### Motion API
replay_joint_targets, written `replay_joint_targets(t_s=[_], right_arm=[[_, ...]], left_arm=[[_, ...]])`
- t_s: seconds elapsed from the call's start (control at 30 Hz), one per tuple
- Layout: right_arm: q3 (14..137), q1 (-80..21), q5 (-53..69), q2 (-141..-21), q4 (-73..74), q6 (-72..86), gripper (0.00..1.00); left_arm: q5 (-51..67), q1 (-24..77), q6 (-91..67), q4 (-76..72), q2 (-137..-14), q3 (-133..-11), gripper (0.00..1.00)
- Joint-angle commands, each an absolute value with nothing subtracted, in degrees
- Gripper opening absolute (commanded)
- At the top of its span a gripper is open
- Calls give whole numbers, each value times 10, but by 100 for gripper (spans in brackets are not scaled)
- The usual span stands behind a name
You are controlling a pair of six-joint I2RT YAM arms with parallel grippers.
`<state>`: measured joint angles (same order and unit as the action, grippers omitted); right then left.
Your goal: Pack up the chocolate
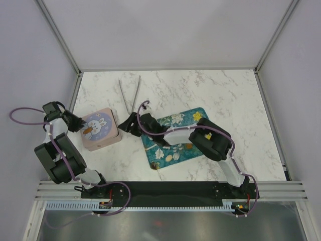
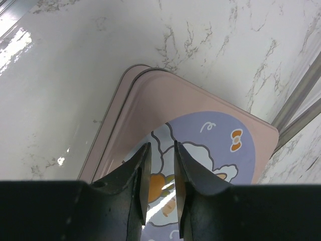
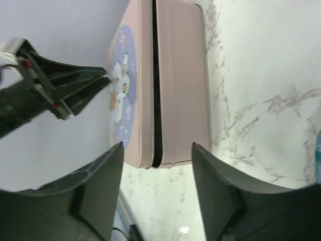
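The left arm is folded back on itself at the table's (image 1: 225, 90) left edge, w/ the left gripper (image 1: 76, 123) held low at the left side of the pink tin (image 1: 101, 130). The right arm is extended leftward from its base, forearm laid across the teal tray (image 1: 198, 116), and the right gripper (image 1: 128, 125) is seen just beside the tin's right side.

In the left wrist view the left fingers (image 2: 142, 186) are seen nearly together over the bunny picture on the lid. Only a thin slit is left btwn them and nothing is gripped. Whether the tips touch the lid can't be told. In the right wrist view the right jaws are spread wide w/ nothing held. The tin is seen ahead of the gap, side-on, w/ a dark seam btwn lid and base — the lid is on, so the inside is hidden.

The chocolate (image 1: 170, 157) lies on the tray, near its near-left corner: a few small brown and orange pieces, seen in the top view only. Part of the tray is covered by the right forearm, so no count can be given.

1 pair of tongs (image 1: 129, 94) lies on the table beyond the tin, picked up by the left wrist cam.
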<state>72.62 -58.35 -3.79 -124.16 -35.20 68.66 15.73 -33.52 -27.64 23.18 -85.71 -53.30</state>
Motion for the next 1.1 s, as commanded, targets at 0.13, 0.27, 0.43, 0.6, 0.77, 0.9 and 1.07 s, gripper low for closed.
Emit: replay_joint_targets(t_s=[0.13, 0.27, 0.43, 0.6, 0.77, 0.9, 1.07], right_arm=[[892, -569, 34, -1275, -212, 525, 71], [923, -566, 41, -1294, -189, 491, 73], [1013, -566, 51, -1343, -102, 438, 75], [1040, -566, 45, -1368, -59, 407, 75], [1017, -567, 45, -1367, -62, 403, 57], [983, -565, 40, -1347, -91, 408, 47], [976, -566, 42, -1343, -95, 414, 45]], left_arm=[[174, -335, -252, 249, -867, -534, 32], [178, -335, -254, 247, -869, -538, 32], [185, -335, -256, 247, -870, -541, 32], [207, -334, -256, 245, -875, -544, 32], [227, -333, -257, 240, -873, -544, 33], [219, -333, -259, 246, -849, -553, 34], [154, -334, -267, 259, -818, -568, 40]])
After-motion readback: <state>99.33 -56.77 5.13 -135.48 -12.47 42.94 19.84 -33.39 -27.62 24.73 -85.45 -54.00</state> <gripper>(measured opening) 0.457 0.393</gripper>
